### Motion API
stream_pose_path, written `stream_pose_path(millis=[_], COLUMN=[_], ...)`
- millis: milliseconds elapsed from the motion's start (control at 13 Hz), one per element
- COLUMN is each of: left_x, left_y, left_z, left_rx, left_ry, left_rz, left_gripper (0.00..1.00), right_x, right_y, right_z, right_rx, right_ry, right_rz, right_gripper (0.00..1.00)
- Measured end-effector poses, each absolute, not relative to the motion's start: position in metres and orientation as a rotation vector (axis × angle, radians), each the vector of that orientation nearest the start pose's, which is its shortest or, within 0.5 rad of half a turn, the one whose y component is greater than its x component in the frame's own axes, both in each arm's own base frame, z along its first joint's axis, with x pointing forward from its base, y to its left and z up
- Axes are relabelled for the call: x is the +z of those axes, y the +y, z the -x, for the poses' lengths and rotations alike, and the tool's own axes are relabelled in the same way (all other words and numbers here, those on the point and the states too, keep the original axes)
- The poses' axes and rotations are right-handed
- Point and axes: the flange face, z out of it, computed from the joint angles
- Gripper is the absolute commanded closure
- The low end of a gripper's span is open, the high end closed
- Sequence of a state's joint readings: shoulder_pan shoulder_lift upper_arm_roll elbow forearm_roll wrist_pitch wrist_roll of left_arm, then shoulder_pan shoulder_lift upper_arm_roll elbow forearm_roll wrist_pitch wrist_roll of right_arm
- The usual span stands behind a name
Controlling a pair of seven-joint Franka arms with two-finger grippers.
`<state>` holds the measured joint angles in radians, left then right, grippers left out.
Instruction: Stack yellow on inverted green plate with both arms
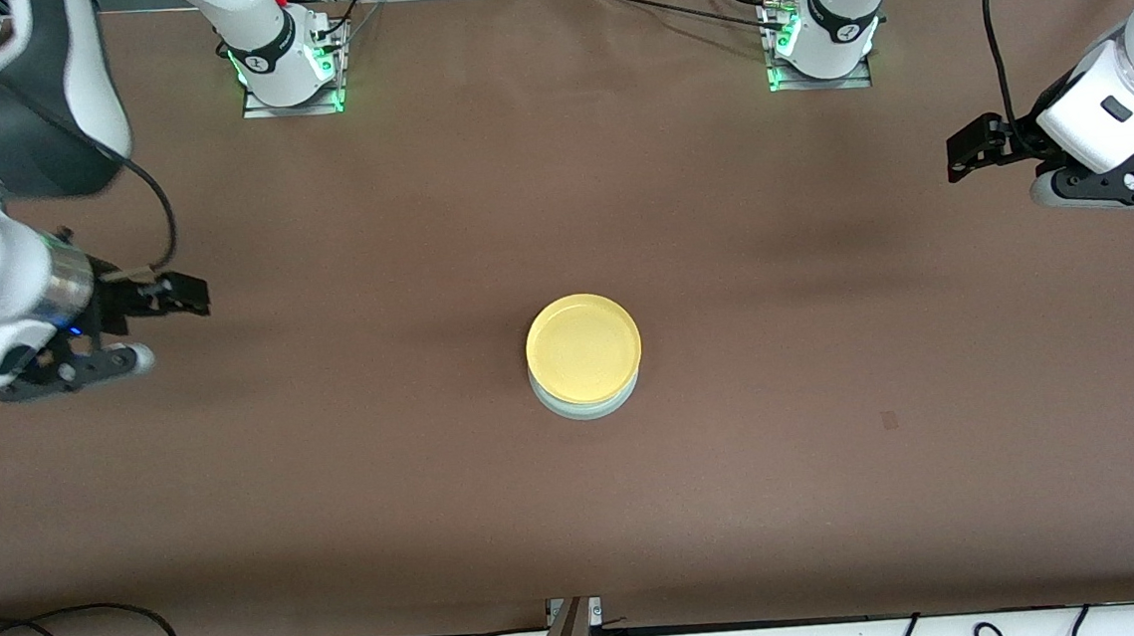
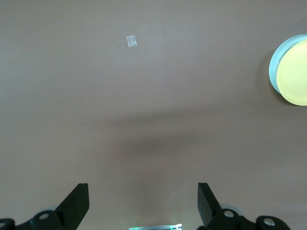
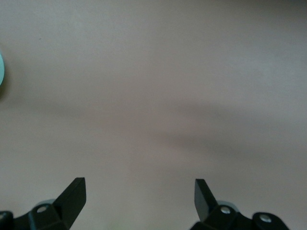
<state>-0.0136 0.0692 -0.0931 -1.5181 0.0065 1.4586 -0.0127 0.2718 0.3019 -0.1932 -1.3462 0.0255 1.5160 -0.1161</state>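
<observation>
**What things look made of**

The worktop (image 1: pixel 340 493) is covered in a brown sheet that looks smooth, like vinyl or leatherette. It has a faint shine.

The yellow plate (image 1: pixel 583 347) looks like smooth plastic with a soft gloss. Under it, the green plate (image 1: pixel 583 409) also looks like smooth plastic, pale and a bit shiny at its edge.

The arms have hard white shells that look like glossy plastic, with black bands that look matt.

The left tool (image 1: pixel 965 150) and the right tool (image 1: pixel 188 295) look like dull black plastic.

A small pale patch (image 2: pixel 131 41) on the worktop looks like thin tape, a bit shiny.
</observation>
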Motion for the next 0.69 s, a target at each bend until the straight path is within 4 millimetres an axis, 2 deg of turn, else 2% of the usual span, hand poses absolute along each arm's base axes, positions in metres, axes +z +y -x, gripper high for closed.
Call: stream_pose_path(millis=[232,386,463,540,695], left_x=[0.603,0.605,0.606,0.606,0.606], left_y=[-0.056,-0.058,-0.060,-0.062,-0.064], left_z=[-0.560,-0.558,-0.558,-0.558,-0.558], left_rx=[0.198,0.192,0.191,0.190,0.190], left_ry=[0.135,0.141,0.147,0.153,0.158], left_rz=[3.140,3.145,3.144,3.144,3.144], left_gripper=[0.00,0.00,0.00,0.00,0.00], right_x=[0.611,0.648,0.659,0.662,0.654], right_y=[0.033,0.016,0.006,-0.003,-0.009], right_z=[-0.593,-0.569,-0.555,-0.543,-0.532], right_rx=[0.081,-0.004,0.002,0.057,0.170], right_ry=[-0.249,-0.219,-0.194,-0.174,-0.158], right_rz=[3.137,3.130,3.125,3.120,3.109], right_gripper=[0.00,0.00,0.00,0.00,0.00])
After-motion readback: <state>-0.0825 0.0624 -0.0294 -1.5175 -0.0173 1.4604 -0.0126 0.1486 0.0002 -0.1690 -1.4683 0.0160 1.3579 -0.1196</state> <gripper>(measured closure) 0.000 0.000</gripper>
